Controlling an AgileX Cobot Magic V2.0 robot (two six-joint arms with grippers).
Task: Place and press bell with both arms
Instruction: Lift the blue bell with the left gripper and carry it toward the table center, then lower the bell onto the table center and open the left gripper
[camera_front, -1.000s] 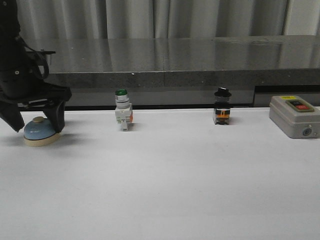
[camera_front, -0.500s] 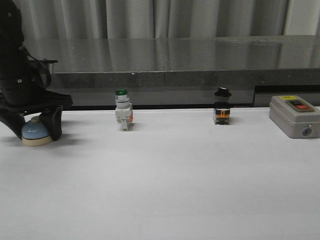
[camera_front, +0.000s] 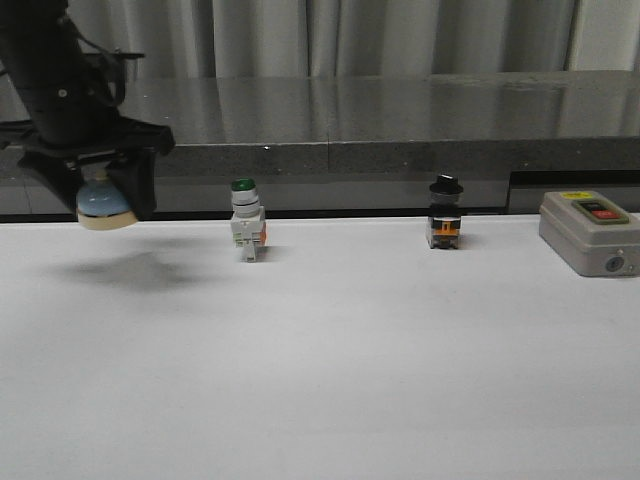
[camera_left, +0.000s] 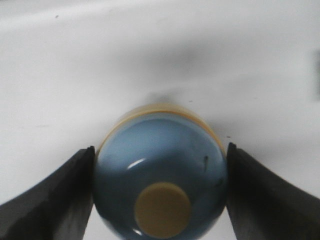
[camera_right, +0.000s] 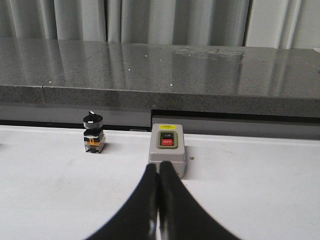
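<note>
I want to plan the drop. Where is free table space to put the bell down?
The bell hangs in the left gripper. The table is bare below it and across the near half. The back edge is crowded: green switch, black switch, grey box.

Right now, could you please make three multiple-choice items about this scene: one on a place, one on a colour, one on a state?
1. Where is the bell?
A. Standing on the table beside the grey box
B. In the air, between the fingers of the left hand
C. On the dark shelf

2. What colour is the cap of the white push-button switch?
A. Green
B. Red
C. Yellow

3. How is the right hand?
A. Wide open
B. Shut on the bell
C. Shut, holding nothing

Answers:
1. B, since the front view shows the bell above its shadow on the table, and the left wrist view shows a finger on each side of it.
2. A, since the cap on top is green.
3. C, since the right wrist view shows the fingers pressed together with nothing between.
</note>
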